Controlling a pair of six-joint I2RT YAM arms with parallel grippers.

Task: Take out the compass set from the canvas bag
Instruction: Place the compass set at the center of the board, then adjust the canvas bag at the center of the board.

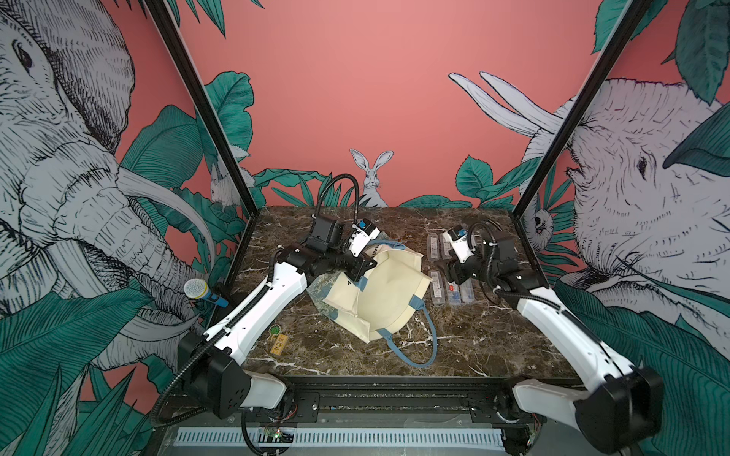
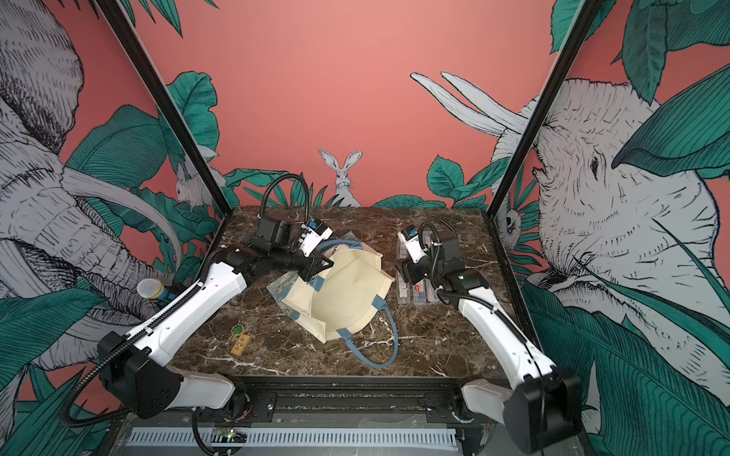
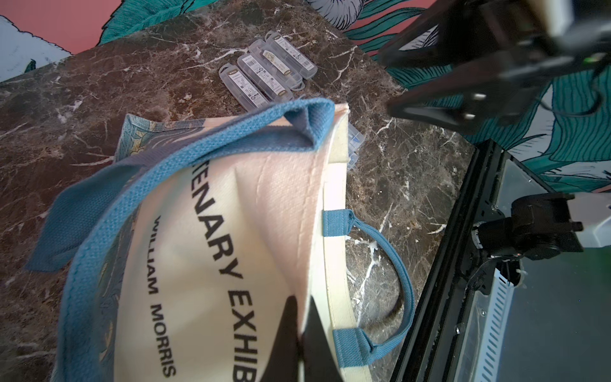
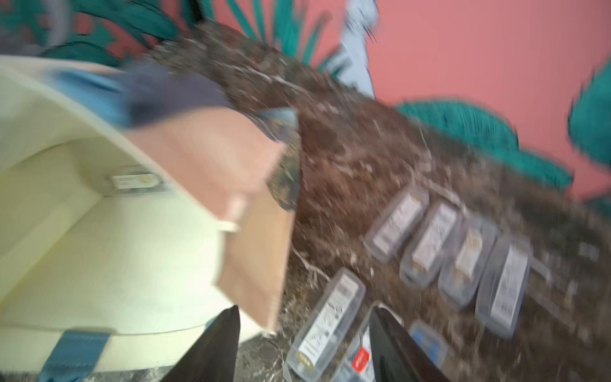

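Left claw [image 3: 302, 317] pinching cream woven canvas bag [image 3: 205, 264] rim, right claw [image 4: 304, 309] apart — over clear oblong cases [image 4: 433, 244]

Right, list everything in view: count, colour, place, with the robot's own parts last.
cream canvas tote bag with blue strap handles: one, cream and blue, mid-table, lying open
clear plastic cases with labels: seven, clear, in two rows on the table beside the bag, on the right arm's side
clear plastic case inside the bag: one, blurred, at the bag's bottom
microphone: one, grey head and blue handle, at the table's left edge
small tan tag with a green tree-shaped piece: one, on the table near the left arm
dark brown marble table: one, under everything
left gripper: jaws shut on the bag's rim
right gripper: jaws open, over the nearer row of cases
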